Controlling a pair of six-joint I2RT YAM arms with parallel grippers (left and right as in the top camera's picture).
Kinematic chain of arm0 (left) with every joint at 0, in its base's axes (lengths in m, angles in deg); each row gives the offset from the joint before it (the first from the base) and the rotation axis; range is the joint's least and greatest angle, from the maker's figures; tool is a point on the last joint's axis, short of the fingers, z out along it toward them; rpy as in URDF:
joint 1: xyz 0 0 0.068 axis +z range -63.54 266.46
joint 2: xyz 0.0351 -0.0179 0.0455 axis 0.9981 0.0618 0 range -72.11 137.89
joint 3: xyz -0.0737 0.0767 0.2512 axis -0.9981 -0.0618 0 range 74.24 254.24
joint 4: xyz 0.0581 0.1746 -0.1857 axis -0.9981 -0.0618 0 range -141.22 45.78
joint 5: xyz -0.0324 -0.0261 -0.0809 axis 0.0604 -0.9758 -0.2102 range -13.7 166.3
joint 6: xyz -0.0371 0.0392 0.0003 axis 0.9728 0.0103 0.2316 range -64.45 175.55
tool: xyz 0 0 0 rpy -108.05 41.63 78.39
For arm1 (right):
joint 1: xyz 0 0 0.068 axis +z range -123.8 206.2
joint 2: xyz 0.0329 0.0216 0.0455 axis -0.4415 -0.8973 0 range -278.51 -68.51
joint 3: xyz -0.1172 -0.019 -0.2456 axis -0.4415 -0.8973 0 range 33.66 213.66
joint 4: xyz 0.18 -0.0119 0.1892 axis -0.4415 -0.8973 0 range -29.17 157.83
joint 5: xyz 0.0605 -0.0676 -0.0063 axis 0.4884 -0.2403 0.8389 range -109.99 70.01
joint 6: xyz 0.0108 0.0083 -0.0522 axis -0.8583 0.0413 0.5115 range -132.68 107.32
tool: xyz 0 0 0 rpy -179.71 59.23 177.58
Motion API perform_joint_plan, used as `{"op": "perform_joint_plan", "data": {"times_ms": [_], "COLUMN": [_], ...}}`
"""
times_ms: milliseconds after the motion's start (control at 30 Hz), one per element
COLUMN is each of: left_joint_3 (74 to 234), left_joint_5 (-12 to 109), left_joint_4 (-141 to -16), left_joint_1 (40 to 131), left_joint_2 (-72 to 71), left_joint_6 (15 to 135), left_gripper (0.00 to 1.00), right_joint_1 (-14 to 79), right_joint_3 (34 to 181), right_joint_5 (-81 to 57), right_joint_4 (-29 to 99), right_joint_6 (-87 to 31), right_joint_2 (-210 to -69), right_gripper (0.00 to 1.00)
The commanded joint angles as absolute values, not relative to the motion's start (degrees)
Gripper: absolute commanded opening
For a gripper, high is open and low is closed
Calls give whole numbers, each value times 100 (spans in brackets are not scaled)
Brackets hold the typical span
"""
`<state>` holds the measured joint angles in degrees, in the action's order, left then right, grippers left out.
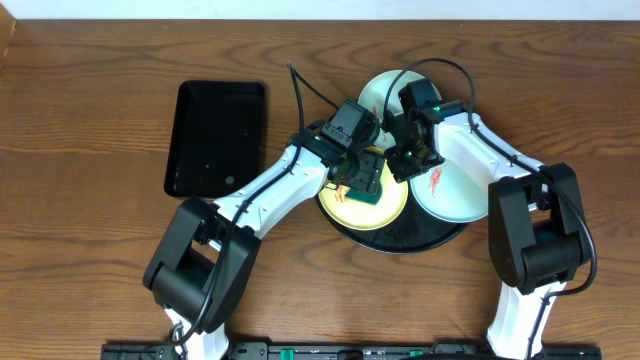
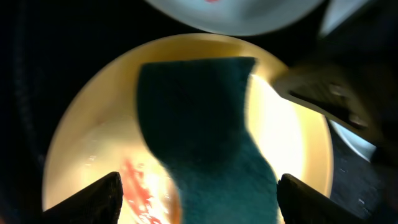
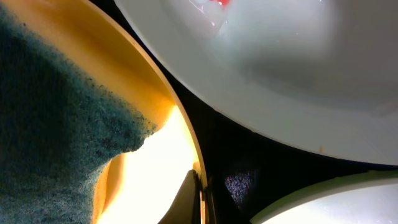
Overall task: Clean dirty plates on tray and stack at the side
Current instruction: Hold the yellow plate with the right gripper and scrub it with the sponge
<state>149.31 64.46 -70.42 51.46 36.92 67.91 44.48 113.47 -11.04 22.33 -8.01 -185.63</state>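
Your left hand (image 1: 357, 178) hangs over the yellow plate (image 1: 365, 205), fingers (image 2: 93, 199) spread wide on either side of a dark green sponge (image 2: 205, 143) that lies flat on the plate. One finger stands clear of the sponge. The other sits so close to its edge that you cannot say from the wrist view whether they touch. A red smear (image 2: 134, 180) streaks the yellow plate just beside the sponge.

Your right hand (image 1: 410, 160) reaches in from the right, its fingers pinched shut on the yellow plate's right rim.

All three plates sit on the round black tray (image 1: 400, 243) at the middle of the worktop (image 1: 100, 80). The yellow one is at the near left, and a mint plate (image 1: 455, 190) with red marks is on the right. A second mint plate (image 1: 378, 92) is at the far side, partly hidden by the arms. A rectangular black tray (image 1: 215, 138) lies well apart to the left.
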Motion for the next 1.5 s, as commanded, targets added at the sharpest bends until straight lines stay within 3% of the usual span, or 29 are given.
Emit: {"op": "perform_joint_plan", "data": {"times_ms": [0, 600, 767, 1267, 1467], "left_joint_3": [15038, 15034, 15034, 14979, 14975], "left_joint_5": [6674, 6324, 6313, 5882, 5948], "left_joint_4": [-6980, -6803, -6808, -6808, -6808], "left_joint_1": [5176, 5161, 5161, 5161, 5165], "left_joint_2": [3688, 4096, 4096, 4335, 4437], "left_joint_6": [6925, 7390, 7548, 7714, 7712], "left_gripper": [79, 75, 63, 62, 37], "right_joint_1": [4579, 4579, 4579, 4579, 4579], "right_joint_3": [11338, 11338, 11338, 11338, 11338], "right_joint_5": [-857, -857, -857, -857, -857], "right_joint_4": [2198, 2198, 2198, 2196, 2194], "right_joint_6": [-683, -683, -685, -707, -707], "right_joint_2": [-18707, -18707, -18707, -18707, -18707], "right_gripper": [1, 1, 1, 1, 1]}}
